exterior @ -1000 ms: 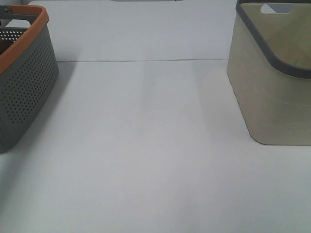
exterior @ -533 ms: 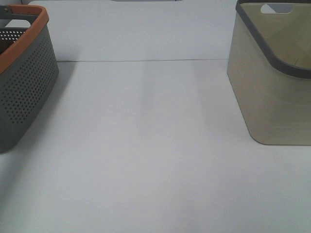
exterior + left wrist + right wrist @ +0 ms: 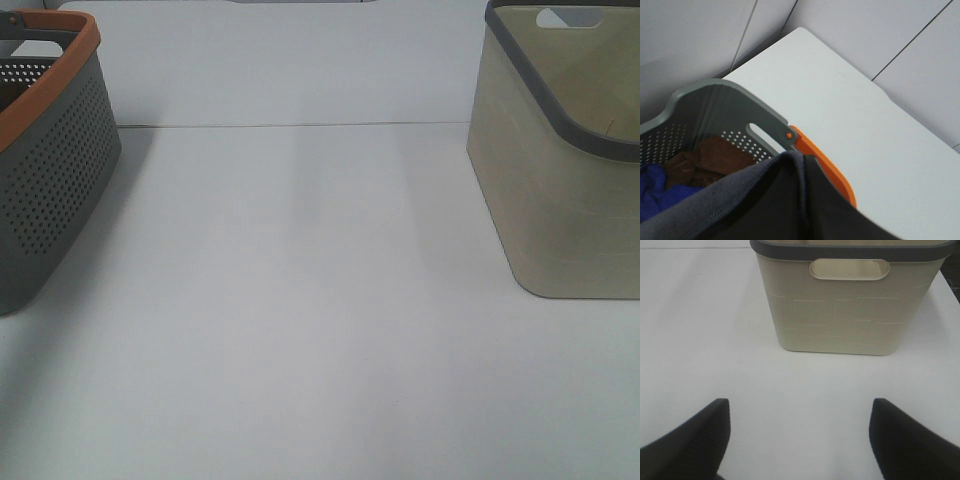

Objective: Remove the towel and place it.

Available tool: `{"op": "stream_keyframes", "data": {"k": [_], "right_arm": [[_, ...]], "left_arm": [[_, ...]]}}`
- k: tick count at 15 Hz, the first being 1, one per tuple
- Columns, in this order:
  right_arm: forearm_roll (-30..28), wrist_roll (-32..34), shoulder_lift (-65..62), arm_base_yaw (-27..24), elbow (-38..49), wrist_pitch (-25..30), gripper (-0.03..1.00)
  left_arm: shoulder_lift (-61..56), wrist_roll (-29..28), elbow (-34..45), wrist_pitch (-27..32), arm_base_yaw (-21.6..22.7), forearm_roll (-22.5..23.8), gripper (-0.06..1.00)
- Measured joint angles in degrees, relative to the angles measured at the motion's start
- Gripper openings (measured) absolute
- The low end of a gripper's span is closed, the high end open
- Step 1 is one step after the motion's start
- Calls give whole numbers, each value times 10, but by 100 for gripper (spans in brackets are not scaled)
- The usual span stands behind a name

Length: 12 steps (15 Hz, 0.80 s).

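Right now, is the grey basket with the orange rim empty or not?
Not empty: the left wrist view shows a brown cloth and a blue cloth lying inside the basket.

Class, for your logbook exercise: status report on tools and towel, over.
Left tool shut, hidden behind towel, apparently gripping it at grey basket. Right tool open over table, facing beige basket. No obstruction seen between baskets.

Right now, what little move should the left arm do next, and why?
Probably lift the towel straight up a little: it hangs over the grey basket, close by its orange rim, so sliding sideways might snag.
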Motion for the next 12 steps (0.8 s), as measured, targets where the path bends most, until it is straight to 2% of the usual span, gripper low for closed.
{"op": "stream_keyframes", "data": {"k": [3,6,10,12], "right_arm": [[0,0,0,0,0,0,76],[0,0,0,0,0,0,76],[0,0,0,0,0,0,76],[0,0,0,0,0,0,76]], "left_arm": [[-41,46,0,-41,0,-33,0],[-76,52,0,-81,0,-56,0],[-108,53,0,-127,0,-59,0],[-136,53,0,-176,0,-59,0]]}}
